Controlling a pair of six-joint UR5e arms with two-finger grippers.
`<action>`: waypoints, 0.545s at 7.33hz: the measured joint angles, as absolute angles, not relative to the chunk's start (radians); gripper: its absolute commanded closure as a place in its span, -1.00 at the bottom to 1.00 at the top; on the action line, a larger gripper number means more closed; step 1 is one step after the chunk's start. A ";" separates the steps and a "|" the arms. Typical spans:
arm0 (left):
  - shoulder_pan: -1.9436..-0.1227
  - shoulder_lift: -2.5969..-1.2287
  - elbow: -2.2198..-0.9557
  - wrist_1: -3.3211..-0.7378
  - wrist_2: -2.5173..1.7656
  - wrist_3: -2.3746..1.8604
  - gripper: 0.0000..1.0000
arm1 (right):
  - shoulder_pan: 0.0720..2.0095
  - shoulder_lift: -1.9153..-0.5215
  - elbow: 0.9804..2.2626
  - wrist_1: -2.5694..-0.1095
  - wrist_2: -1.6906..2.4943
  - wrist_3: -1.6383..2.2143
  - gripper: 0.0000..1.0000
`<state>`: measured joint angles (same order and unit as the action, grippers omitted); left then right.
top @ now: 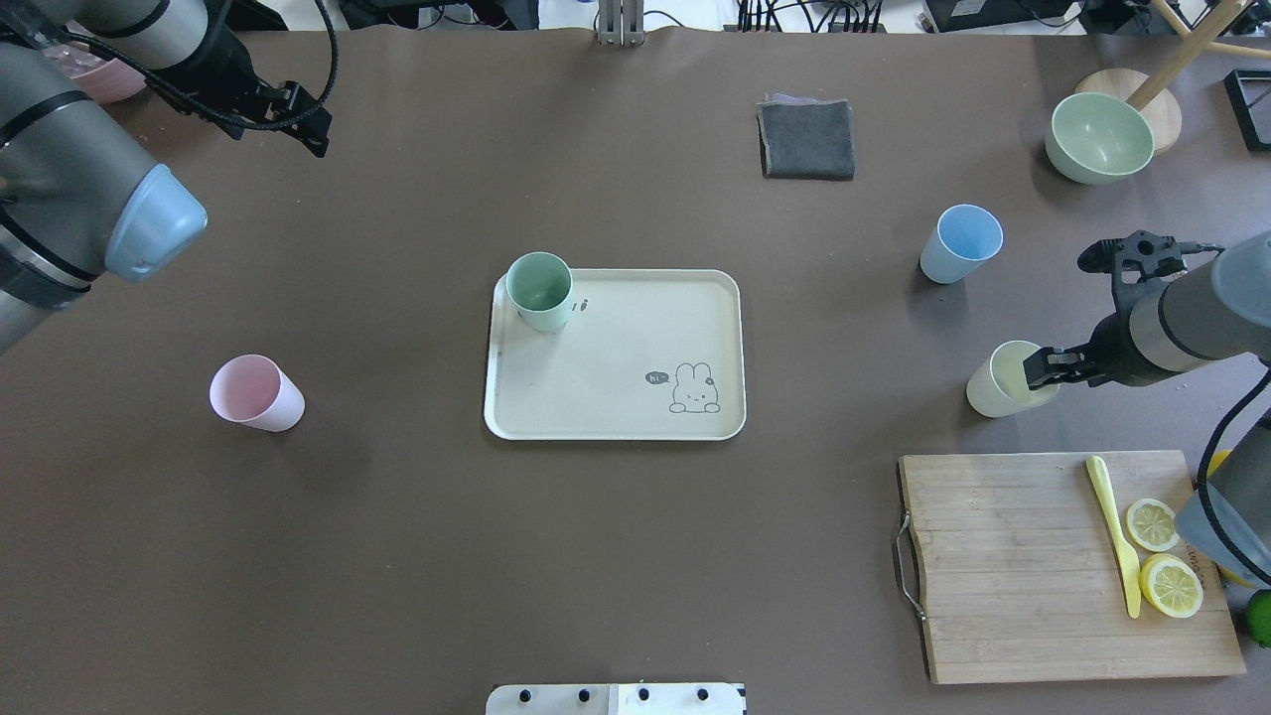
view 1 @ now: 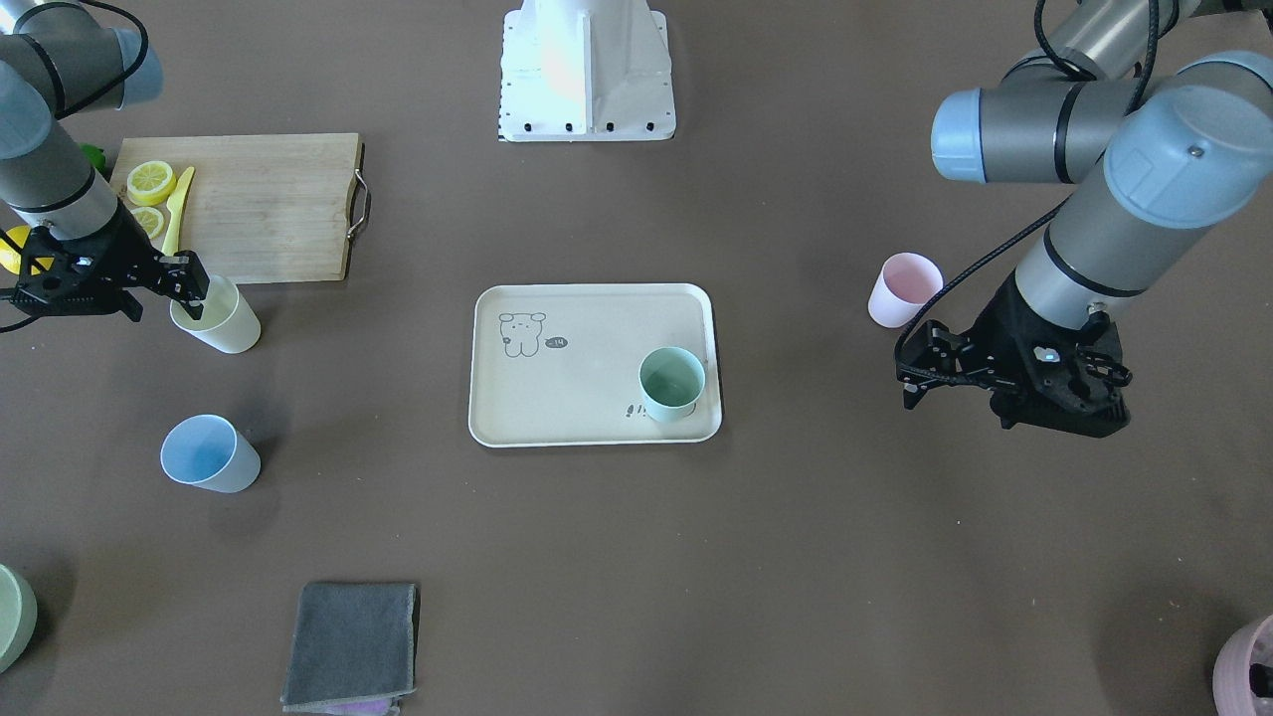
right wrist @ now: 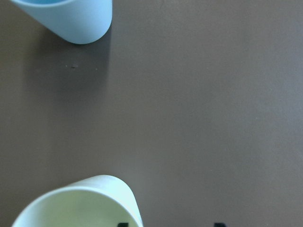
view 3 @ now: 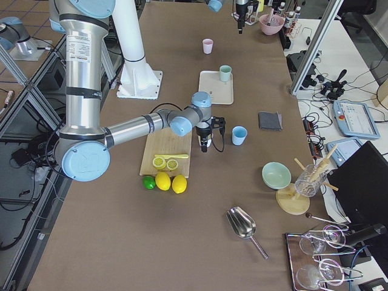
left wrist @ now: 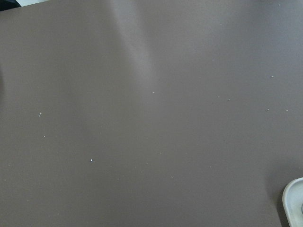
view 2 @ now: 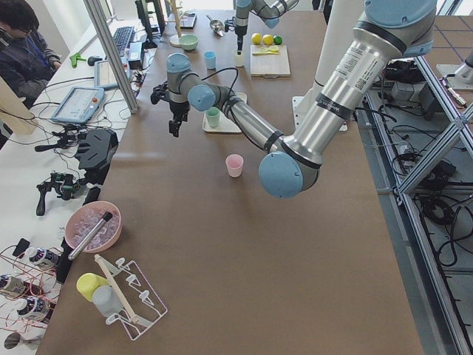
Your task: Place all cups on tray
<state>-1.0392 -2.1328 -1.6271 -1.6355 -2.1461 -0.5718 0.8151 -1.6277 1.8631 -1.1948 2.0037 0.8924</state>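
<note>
Presumably the pale yellow cup (top: 1001, 392) will be found light and stiff. It is a thin-walled, matte, handleless tumbler, tapered toward its base, and is judged likely to tip or slide if pushed sideways. It is therefore best pinched at the rim, one finger inside and one outside. It is stood upright on the brown tabletop (top: 635, 556), well right of the tray (top: 616, 348) in the overhead view and just beyond the far edge of the wooden cutting board (top: 1033, 566). Its rim is straddled by the right pincer (top: 1048, 369), whose jaws are seen parted in the wrist view, the wall not yet squeezed. The light blue cup (top: 961, 243) is set a little farther off, and the pale pink cup (top: 255, 393) alone at the left. Only the mint green cup (top: 540, 291) is carried on the tray, in its far left corner. The tray is smooth, cream, round-cornered and raised at the rim, with a grey rabbit drawn on it. The left pincer (view 1: 907, 376) is held above bare tabletop at the far left, apparently parted and empty.
</note>
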 measured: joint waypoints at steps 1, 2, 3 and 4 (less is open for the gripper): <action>-1.039 -2.131 -1.627 -1.636 -2.145 -0.572 -0.99 | 0.809 -1.622 1.865 -1.193 2.005 0.893 1.00; -1.039 -2.129 -1.627 -1.637 -2.144 -0.571 -0.99 | 0.806 -1.617 1.871 -1.192 2.007 0.898 1.00; -1.043 -2.128 -1.628 -1.637 -2.145 -0.571 -0.99 | 0.805 -1.609 1.885 -1.194 2.012 0.907 1.00; -1.061 -2.124 -1.627 -1.632 -2.148 -0.544 -0.99 | 0.804 -1.587 1.901 -1.198 2.021 0.929 1.00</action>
<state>-1.0606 -2.1239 -1.6268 -1.6323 -2.1484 -0.5437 0.8041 -1.5874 1.9015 -1.1984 2.0213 0.9286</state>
